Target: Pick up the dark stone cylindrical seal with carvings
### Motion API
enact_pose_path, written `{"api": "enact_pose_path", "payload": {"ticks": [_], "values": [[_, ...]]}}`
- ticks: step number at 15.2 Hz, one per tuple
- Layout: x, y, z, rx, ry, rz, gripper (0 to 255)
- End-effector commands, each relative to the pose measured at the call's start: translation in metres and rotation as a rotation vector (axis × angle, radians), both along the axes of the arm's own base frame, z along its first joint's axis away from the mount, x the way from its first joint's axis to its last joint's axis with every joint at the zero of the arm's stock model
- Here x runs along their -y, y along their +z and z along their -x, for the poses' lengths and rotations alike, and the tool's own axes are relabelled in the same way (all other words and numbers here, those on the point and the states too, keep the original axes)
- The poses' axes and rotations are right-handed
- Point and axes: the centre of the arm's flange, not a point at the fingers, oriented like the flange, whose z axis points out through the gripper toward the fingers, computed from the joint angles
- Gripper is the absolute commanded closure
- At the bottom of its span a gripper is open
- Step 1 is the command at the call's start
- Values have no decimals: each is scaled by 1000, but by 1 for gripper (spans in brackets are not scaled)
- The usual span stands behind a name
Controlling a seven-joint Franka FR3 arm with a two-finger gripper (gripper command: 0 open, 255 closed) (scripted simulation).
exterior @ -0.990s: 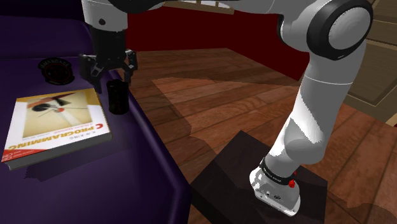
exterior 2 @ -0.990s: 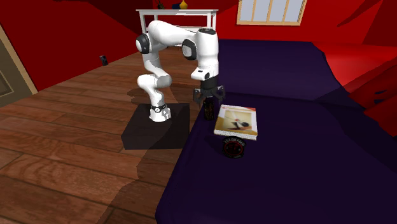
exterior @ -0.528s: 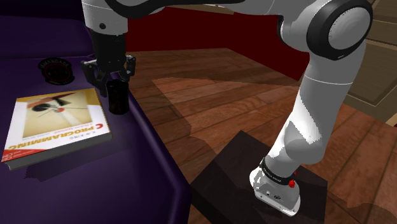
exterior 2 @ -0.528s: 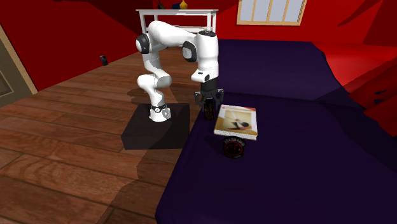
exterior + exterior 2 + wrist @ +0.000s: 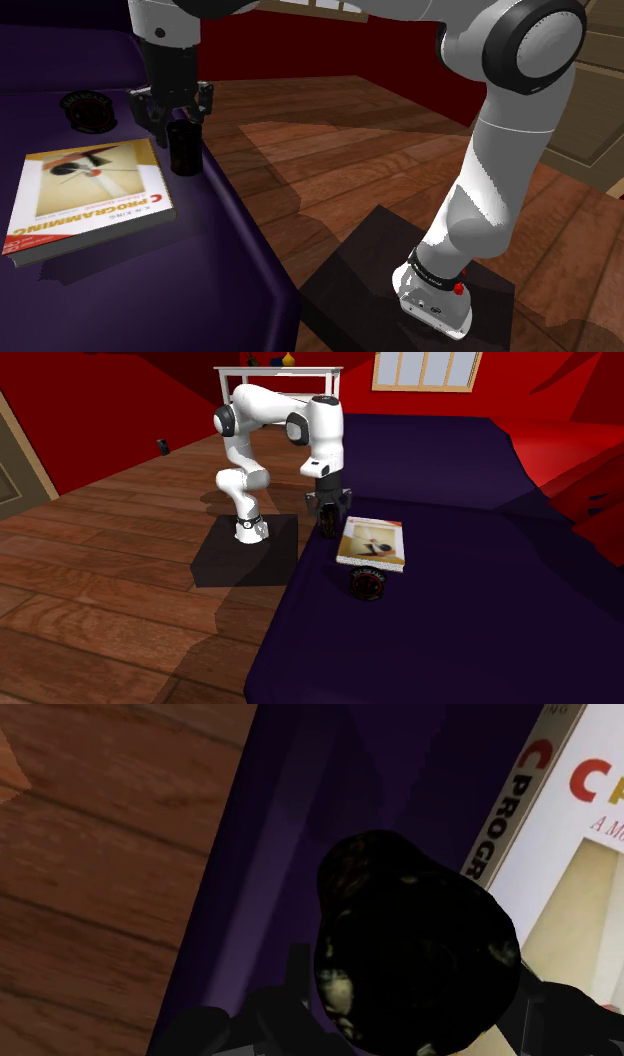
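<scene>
The gripper (image 5: 176,118) hangs straight down over the seal (image 5: 184,150) with its fingers (image 5: 285,1009) closed on it, one on each side of the seal's top. In the wrist view the dark, mottled top of the seal sits between them, and each finger is against its flank. The seal has risen a little with the gripper, so I judge that the pincer is closed on the seal and has hold of it.

The seal is held upright just above the purple bed cover (image 5: 215,270), near the edge by the wooden floor (image 5: 350,160). In the shoulder view a book (image 5: 88,190) lies flat at about 8 o'clock from the seal, just beside it. A small round dark thing (image 5: 88,110) rests at about 10 o'clock, farther back on the cover and well apart.

As for progress, the reach and the descent look done and the fingers are in place. What is left is to carry on lifting the seal. The book's nearness leaves little room on that side, so the lift should be straight up.
</scene>
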Motion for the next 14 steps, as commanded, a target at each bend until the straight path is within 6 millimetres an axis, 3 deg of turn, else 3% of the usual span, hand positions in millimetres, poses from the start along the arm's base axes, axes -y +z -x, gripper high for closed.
{"api": "enact_pose_path", "payload": {"ticks": [1,12,14], "values": [[0,10,0,0,0,0,255],[0,68,0,0,0,0,255],[0,69,0,0,0,0,255]]}}
